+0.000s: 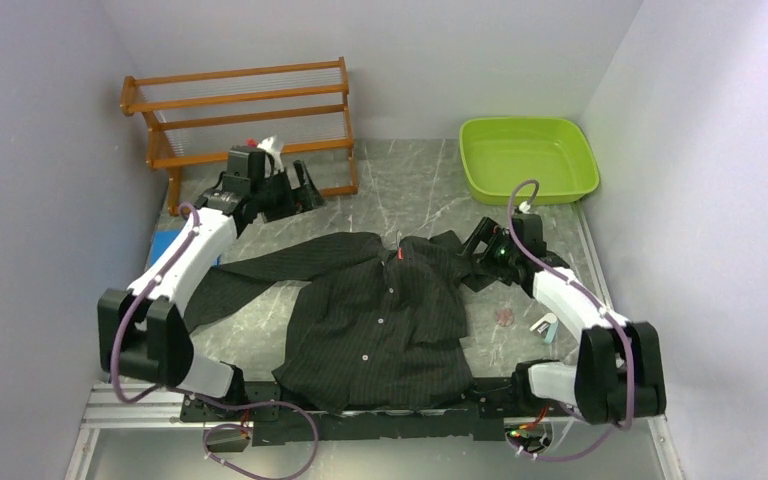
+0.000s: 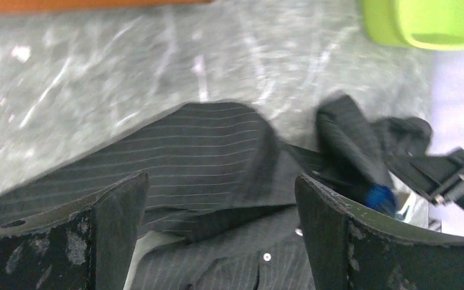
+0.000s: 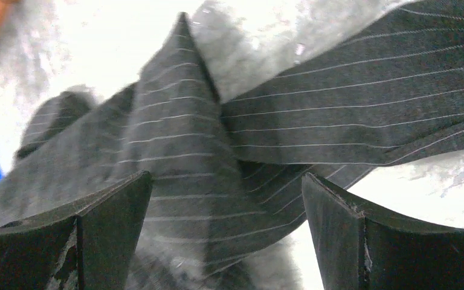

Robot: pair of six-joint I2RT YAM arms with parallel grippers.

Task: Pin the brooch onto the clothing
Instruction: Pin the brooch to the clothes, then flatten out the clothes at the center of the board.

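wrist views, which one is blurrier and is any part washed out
Left wrist view: motion blur smears the table and softens the shirt. Right wrist view: the pinstripes read sharper, but the table glares to near white beside the shirt. Top view: evenly lit and in focus.

The hem of the pinstriped shirt lies in view over the base rail, and one sleeve end disappears under the right gripper. Beside the shirt lies a pinkish thing (round, pale), too small to identify. The left wrist view is blurred, with the shirt cut off at its lower edge.
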